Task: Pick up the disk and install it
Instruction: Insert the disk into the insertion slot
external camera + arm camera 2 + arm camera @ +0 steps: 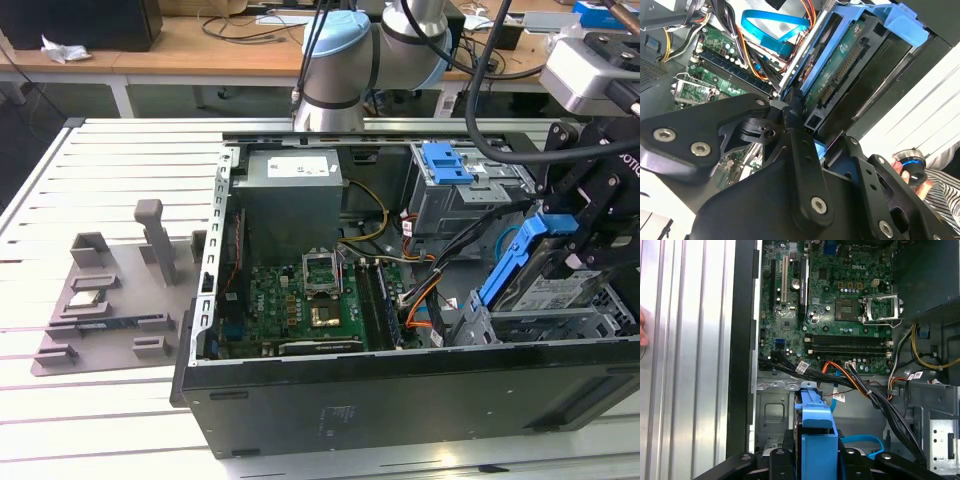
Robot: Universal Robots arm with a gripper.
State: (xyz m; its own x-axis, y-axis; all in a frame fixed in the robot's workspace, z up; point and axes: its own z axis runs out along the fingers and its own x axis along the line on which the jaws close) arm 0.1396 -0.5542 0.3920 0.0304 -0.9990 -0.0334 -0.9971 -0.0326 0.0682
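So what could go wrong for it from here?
The pincer holds the disk tilted at the metal drive bay, so the disk might catch on the bay's edge and jam. Loose cables run close beside the bay, and one could get snagged or pinched under the disk.

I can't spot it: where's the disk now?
At the exterior view's right, the disk is tilted in the gripper, above the drive cage at the case's end.

Black fingers (795,135) clamp the tilted, blue-framed disk (840,75), a green motherboard (715,70) beyond.
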